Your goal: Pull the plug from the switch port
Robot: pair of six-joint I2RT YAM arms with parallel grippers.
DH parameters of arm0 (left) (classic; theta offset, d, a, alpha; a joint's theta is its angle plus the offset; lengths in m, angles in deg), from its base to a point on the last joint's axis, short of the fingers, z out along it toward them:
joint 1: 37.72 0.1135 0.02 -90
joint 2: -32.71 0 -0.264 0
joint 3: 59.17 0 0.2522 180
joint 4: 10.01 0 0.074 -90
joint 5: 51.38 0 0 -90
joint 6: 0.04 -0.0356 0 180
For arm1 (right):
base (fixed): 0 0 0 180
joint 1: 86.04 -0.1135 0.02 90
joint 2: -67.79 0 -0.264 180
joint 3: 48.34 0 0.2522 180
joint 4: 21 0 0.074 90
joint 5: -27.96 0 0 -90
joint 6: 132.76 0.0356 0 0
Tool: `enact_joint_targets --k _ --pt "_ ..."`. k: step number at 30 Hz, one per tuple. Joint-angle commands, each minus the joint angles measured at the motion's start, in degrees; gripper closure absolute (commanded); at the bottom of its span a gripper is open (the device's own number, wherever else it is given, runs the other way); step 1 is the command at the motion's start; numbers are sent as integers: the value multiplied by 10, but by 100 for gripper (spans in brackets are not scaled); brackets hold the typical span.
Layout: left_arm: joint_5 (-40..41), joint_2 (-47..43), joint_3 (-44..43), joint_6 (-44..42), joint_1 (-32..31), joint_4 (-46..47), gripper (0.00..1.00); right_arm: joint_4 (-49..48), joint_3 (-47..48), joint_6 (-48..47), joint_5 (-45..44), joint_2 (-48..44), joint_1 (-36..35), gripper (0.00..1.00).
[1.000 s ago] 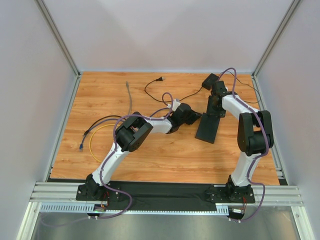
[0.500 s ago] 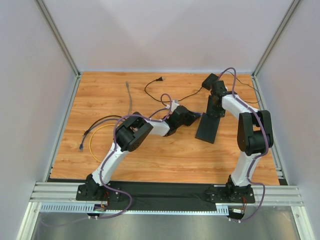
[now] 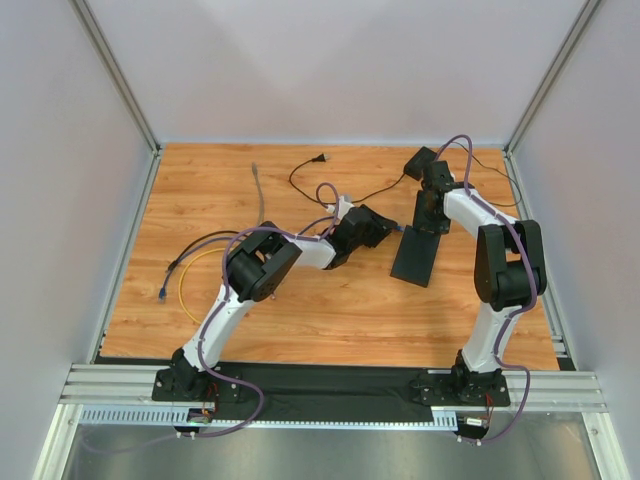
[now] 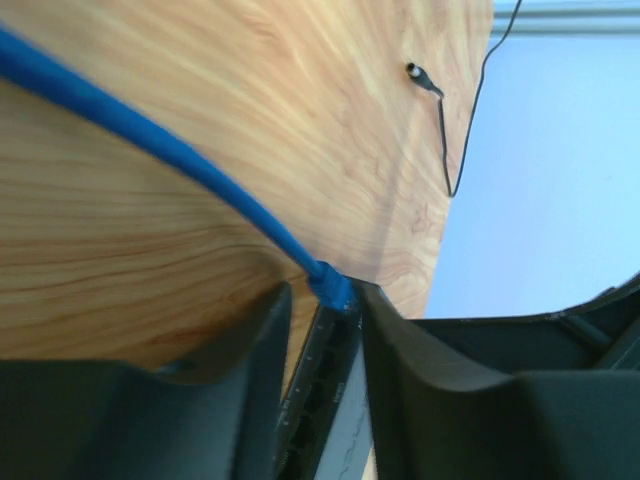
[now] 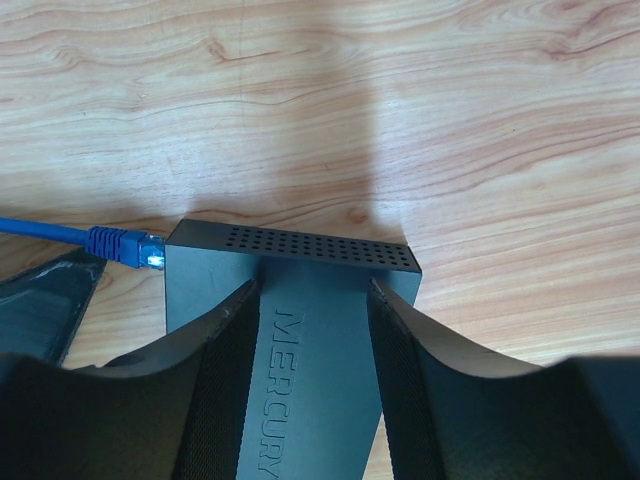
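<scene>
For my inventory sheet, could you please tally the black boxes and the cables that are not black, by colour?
Black boxes: 2, switch and adapter
Blue cable: 1
Yellow cable: 1
Grey cable: 1
Total: 5

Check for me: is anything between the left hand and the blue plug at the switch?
Nothing visible is in the way. In the left wrist view the left hand has a finger on each side of the blue plug at the switch port edge, jaws apart. The plug's blue cable trails away over the table.
</scene>
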State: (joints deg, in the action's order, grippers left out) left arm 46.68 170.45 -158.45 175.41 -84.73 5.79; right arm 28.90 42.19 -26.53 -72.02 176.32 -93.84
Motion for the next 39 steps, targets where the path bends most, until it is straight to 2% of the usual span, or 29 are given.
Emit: enact_joint_targets --k 1,4,8,16,26,33,39 --pt "2 -10 -9 -26 -6 -81 52 17 -7 -8 -3 27 0 50" --pt "7 -4 -16 -20 -11 -86 45 18 -13 -9 -7 29 0 50" --pt "-7 15 -29 17 -10 -93 42 17 -12 -9 -8 31 0 51" --pt "-22 37 -88 49 -15 -167 46 21 -7 -11 -8 34 -1 51" --pt "-33 43 -86 75 -16 -167 48 31 9 -16 -7 49 -9 52" --pt "-27 48 -106 98 -18 -202 50 38 10 -17 -21 44 -13 53" --pt "-29 55 -109 79 -19 -175 58 40 14 -19 -22 48 -15 53"
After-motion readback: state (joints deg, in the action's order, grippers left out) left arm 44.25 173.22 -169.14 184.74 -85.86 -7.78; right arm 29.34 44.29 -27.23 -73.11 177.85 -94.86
